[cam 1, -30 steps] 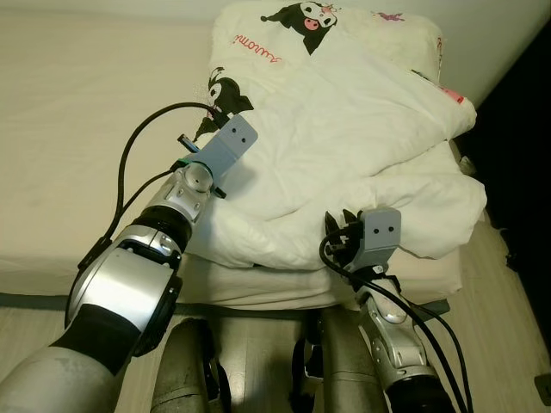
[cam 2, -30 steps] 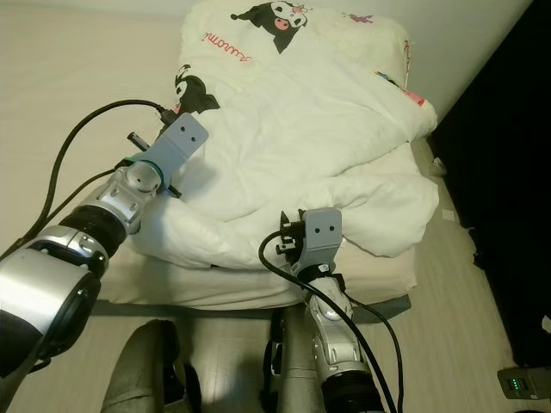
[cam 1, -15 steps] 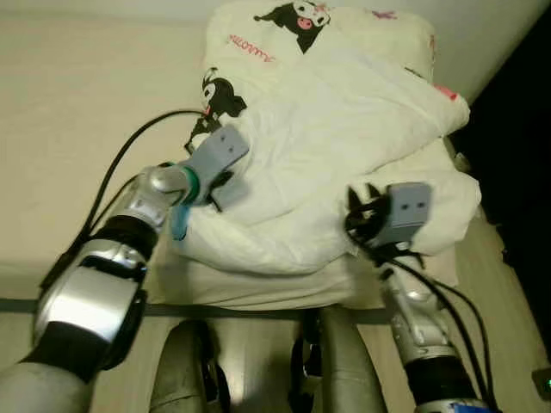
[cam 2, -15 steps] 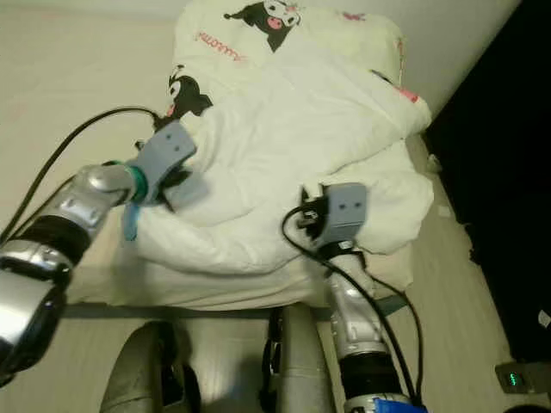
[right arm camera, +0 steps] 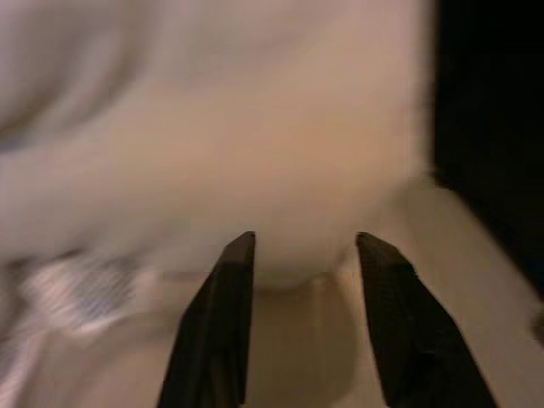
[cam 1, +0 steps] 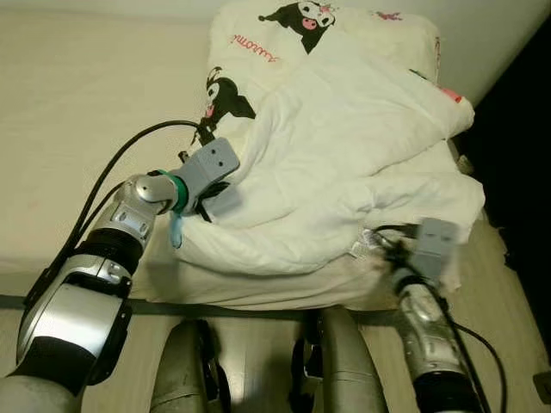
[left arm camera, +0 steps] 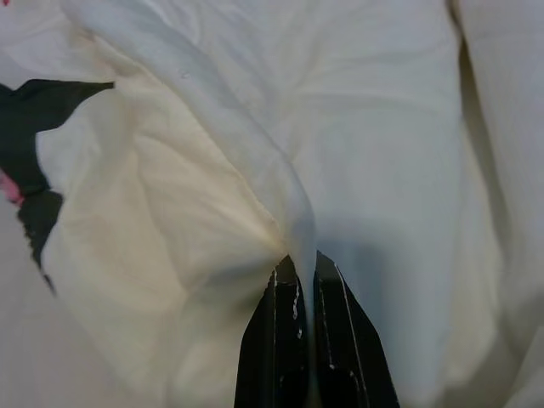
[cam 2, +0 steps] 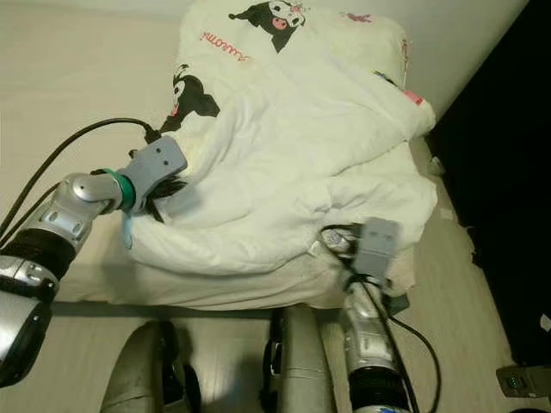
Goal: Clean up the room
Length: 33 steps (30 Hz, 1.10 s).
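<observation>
Duvet [cam 1: 344,146] heaped on bed [cam 1: 77,129], pillow [cam 1: 379,21] behind it, floor [cam 1: 499,284] right.

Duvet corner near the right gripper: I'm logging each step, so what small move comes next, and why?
Probably close the right gripper on the duvet edge. Its fingers are open at the bed's corner, while the left gripper is pinching a fold.

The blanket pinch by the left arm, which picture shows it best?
The left wrist view: the left gripper has its jaws shut on a fold of the blanket. The eye views show the whole blanket; the right wrist view is blurred.
</observation>
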Tool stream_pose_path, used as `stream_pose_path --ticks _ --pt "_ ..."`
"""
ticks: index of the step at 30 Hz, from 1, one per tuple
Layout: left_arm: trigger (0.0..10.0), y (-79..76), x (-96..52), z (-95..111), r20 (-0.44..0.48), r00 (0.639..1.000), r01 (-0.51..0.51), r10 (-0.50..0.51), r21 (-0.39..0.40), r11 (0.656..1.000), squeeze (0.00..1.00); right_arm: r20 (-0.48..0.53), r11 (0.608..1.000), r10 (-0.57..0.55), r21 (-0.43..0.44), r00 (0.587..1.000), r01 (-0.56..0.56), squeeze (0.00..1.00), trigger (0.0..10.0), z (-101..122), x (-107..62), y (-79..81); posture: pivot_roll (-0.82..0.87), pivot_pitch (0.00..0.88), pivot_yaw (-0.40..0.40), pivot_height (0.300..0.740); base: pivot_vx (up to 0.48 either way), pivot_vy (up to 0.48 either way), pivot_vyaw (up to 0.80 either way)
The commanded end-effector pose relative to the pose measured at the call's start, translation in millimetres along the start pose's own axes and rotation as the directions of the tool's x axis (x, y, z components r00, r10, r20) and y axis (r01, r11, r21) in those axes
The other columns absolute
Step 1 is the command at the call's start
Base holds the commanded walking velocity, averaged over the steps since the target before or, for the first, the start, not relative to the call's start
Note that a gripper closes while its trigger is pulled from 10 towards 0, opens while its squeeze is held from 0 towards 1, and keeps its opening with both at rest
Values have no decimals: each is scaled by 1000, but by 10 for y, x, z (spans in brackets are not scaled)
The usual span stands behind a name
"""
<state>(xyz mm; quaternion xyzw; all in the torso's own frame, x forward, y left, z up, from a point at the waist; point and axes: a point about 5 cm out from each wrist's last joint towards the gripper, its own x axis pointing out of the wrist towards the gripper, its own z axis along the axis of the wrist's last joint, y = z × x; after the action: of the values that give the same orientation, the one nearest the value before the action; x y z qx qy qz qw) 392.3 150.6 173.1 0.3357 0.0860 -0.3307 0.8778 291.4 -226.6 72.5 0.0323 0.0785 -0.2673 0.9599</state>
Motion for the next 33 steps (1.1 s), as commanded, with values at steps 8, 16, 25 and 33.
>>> stream_pose_path --ticks 8,16,25,33 --pt "0 -69 20 -51 -12 1000 12 -13 -29 1000 0 -2 995 -83 -62 997 83 1000 10000 -90 85 -285 -85 203 17 610 0 0 0" --pt "0 -54 4 -68 -23 1000 7 -8 -35 999 0 63 985 -47 -161 997 57 1000 10000 -74 137 -287 -68 214 29 610 0 0 0" --pt "0 -35 -33 -105 -32 999 7 -9 -44 999 0 132 982 81 -180 988 -56 1000 10000 -39 196 -175 -37 232 47 610 0 0 0" --pt "0 -27 -63 -128 -37 999 10 -11 -47 999 0 -31 992 56 -113 998 -59 0 10000 -208 267 -181 -22 237 52 610 0 0 0"
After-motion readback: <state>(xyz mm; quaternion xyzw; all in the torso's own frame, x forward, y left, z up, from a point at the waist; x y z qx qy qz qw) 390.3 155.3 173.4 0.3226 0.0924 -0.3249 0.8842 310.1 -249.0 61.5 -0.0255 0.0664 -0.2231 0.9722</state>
